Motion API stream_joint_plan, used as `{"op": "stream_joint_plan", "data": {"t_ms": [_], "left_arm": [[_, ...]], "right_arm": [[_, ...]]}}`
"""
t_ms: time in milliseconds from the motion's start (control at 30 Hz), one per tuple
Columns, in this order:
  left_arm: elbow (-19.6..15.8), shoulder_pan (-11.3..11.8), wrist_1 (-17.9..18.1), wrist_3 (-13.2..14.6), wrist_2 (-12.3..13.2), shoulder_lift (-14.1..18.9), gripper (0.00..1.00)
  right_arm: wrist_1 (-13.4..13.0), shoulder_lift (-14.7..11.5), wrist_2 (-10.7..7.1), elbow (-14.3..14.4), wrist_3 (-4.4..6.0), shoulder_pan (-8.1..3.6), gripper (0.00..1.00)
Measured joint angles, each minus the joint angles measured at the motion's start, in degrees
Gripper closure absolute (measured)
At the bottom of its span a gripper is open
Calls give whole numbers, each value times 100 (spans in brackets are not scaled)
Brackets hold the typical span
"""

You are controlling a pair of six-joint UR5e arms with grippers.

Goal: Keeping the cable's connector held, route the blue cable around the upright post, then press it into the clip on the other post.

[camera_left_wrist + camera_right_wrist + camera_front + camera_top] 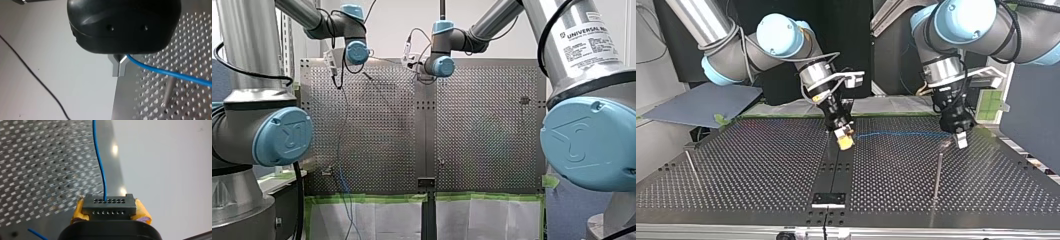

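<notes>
- Perforated metal table (746,165) spans the top view, w/ dark backdrop behind the arms.
- right tool (844,139): yellow pads (78,211) clamped on either side of the black connector (109,205), which has rows of small holes. It hangs just above the table's centre seam.
- blue cable (901,133) comes out of the connector's face and runs nearly straight, clear of the table, to the left tool (958,136) at the top view's right.
- left tool: metal fingers (119,68) pinched together on the cable, which leaves from beside them.
- Thin upright post (938,172) stands just beside the left tool. The cable passes by its top; can't tell if touching.
- second post (692,169) is at the top view's far left, well apart from the cable. Clip too small to make out.
</notes>
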Motion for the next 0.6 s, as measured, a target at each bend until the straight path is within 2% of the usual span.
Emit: {"op": "stream_joint_plan", "data": {"t_ms": [267,433,600], "left_arm": [[140,443,-23,60,409,-69,100],[410,750,-135,-17,714,-274,100],[727,1069,-177,-53,1032,-578,100]], "right_arm": [[8,7,-50,-466,100,-19,100],[4,14,-48,-731,185,-33,100],[-17,57,-34,-805,201,-30,100]]}}
